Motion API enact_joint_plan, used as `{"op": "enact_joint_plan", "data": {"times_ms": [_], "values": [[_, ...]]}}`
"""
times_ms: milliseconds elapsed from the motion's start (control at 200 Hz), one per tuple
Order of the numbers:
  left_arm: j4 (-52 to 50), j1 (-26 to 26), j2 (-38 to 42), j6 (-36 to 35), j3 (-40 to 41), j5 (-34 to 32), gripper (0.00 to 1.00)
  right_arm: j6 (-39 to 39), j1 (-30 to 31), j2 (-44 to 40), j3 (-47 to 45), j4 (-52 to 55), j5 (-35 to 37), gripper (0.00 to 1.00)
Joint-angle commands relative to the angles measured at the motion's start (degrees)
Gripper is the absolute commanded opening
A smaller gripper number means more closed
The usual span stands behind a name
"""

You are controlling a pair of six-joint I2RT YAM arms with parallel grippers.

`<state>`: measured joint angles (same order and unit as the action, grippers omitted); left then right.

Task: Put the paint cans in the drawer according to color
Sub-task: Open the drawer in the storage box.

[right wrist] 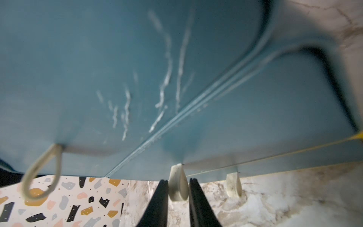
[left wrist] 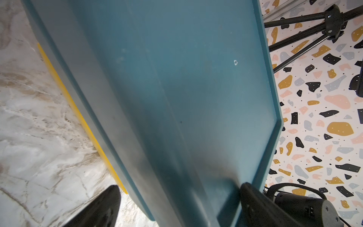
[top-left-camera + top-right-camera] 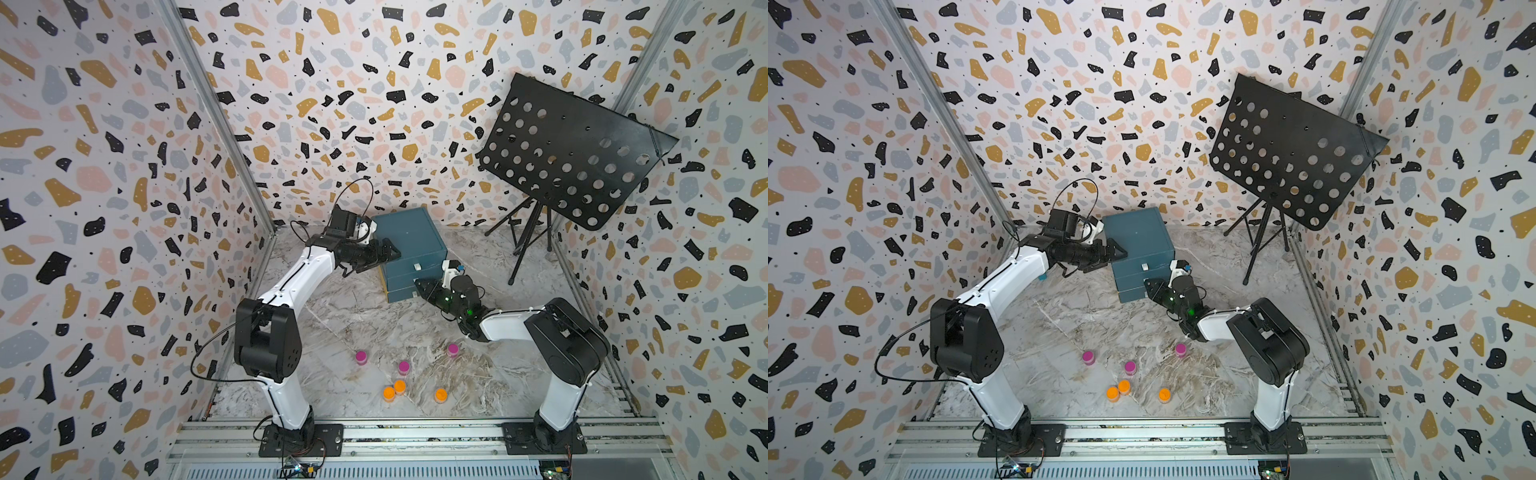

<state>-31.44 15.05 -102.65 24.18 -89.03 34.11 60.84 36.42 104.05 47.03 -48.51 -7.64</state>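
R gripper (image 1: 178, 181) pinches tab (image 1: 178, 189) — L gripper (image 2: 179, 187) straddles drawer (image 2: 176, 78).

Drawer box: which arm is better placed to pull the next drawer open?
Right. The right claw is pinching the middle pull tab on the drawer box front, ready to draw back. The left claw stands open astride the box's top side edge, away from the tabs, better suited to bracing.

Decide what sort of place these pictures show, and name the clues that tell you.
Probably a robot test cell: two white-and-black robot arms bolted to an aluminium rail, terrazzo-print panel walls enclosing a marble-patterned tabletop.
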Motion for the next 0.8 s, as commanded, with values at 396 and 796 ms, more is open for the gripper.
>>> {"op": "enact_joint_plan", "data": {"times_ms": [396, 796], "values": [[-6.9, 0.2, -0.3, -2.2, 2.1, -3.9, 0.97, -4.1, -0.6, -4.4, 3.1, 8.4, 0.6, 0.0], [-6.8, 0.2, 0.0, -2.3, 2.2, -4.1, 0.97, -10.2, -0.5, -12.1, 0.6, 20.1, 1.0, 0.0]]}}
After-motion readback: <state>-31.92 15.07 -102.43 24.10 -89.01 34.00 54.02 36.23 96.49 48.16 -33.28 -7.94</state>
